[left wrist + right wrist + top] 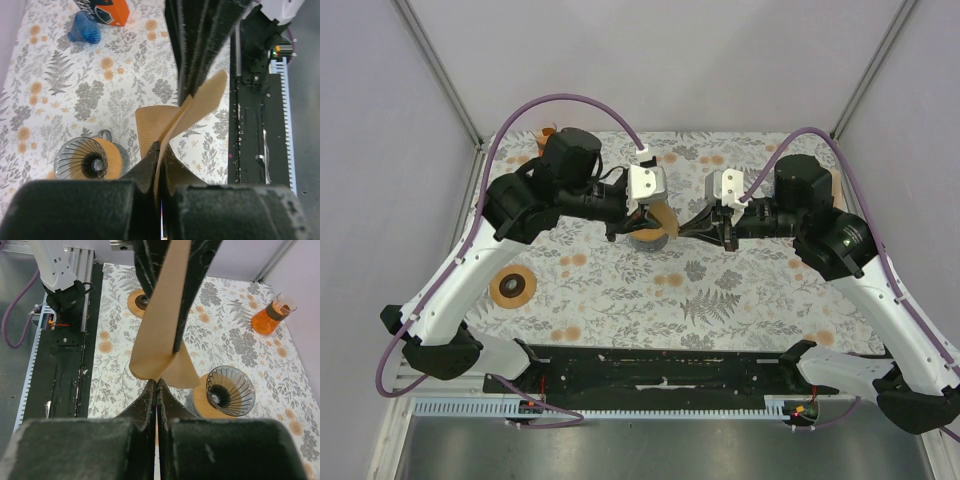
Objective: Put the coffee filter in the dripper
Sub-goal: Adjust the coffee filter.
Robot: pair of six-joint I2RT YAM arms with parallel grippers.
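The brown paper coffee filter hangs in the air between my two grippers, above the middle of the table. My left gripper is shut on one edge of it. My right gripper is shut on the other edge. The filter is partly spread open between them. The glass dripper with a wooden collar stands on the flowered cloth just below and beside the filter. It also shows in the right wrist view and is mostly hidden under the left gripper in the top view.
A wooden ring lies on the cloth at the front left. A flask of orange liquid stands near the far edge. A blue glass cone and an orange box sit at the right. A black rail runs along the near edge.
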